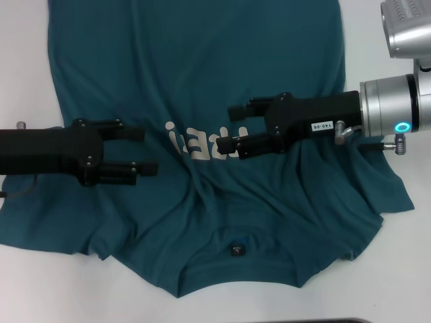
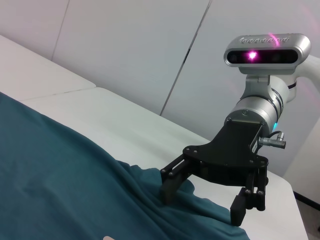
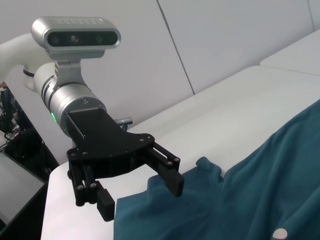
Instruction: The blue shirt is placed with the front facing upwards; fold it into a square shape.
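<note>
**Both grippers open above a rumpled shirt**

Because the blue shirt (image 1: 202,81) lies wrinkled on the white table (image 1: 20,81), with its collar end nearest the robot and loose ridges around the neck label (image 1: 236,249), the main risk I see is a bad pinch. A finger closing on a ridge could catch 2 layers, or only a sliver of cloth, and the fold would come out skewed, not square. Dragging the fabric could also bunch the chest lettering (image 1: 202,145) further.

The left gripper (image 1: 143,151) sits over the shirt's left side, its jaws spread wide, holding nothing. In the right wrist view it hangs above the cloth near a raised sleeve edge; contact is not evident.

The right gripper (image 1: 234,126) reaches in over the lettering, jaws also wide apart and empty. In the left wrist view its fingertips (image 2: 167,192) look clear of the fabric.
</note>
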Robot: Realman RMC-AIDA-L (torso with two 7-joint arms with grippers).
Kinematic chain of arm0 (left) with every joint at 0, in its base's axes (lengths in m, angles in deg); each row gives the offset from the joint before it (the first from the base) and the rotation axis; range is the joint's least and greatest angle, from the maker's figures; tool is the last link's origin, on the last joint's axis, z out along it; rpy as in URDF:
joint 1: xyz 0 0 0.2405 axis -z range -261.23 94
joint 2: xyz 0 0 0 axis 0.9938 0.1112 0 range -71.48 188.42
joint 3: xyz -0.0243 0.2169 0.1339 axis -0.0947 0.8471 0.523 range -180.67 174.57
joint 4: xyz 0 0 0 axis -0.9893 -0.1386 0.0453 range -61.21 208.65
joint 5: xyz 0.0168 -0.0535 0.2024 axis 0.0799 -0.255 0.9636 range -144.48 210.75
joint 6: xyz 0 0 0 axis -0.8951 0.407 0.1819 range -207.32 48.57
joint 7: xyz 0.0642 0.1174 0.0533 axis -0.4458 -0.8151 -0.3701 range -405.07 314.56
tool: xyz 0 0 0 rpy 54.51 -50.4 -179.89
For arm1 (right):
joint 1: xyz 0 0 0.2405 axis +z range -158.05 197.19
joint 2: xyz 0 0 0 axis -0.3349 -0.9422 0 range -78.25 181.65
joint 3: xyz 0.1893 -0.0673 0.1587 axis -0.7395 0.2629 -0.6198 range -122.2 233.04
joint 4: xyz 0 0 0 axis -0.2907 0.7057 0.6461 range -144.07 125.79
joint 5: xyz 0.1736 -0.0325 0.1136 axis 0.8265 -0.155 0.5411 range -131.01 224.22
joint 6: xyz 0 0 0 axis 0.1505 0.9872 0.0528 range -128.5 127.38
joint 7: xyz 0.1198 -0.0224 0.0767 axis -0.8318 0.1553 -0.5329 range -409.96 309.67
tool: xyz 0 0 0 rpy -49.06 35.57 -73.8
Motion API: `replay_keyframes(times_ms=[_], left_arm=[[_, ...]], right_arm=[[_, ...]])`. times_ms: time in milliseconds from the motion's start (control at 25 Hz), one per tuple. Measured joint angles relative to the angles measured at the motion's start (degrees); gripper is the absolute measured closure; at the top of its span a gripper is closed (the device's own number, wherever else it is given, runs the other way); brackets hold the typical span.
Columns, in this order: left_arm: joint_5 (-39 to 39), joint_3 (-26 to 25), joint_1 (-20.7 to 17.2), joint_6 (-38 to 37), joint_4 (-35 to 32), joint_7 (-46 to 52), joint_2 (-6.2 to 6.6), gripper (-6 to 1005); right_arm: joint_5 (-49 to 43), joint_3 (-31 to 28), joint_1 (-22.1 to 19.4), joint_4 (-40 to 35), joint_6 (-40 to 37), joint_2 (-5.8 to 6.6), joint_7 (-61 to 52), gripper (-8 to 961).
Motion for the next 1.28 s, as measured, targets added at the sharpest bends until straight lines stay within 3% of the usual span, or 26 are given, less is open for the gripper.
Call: replay_keyframes(times_ms=[1280], left_arm=[[0.0,-0.59,0.15,-0.06,0.88,2.8,0.24,153]], right_arm=[[-0.08,0.0,0.71,-0.41,0.14,0.26,-0.18,64]])
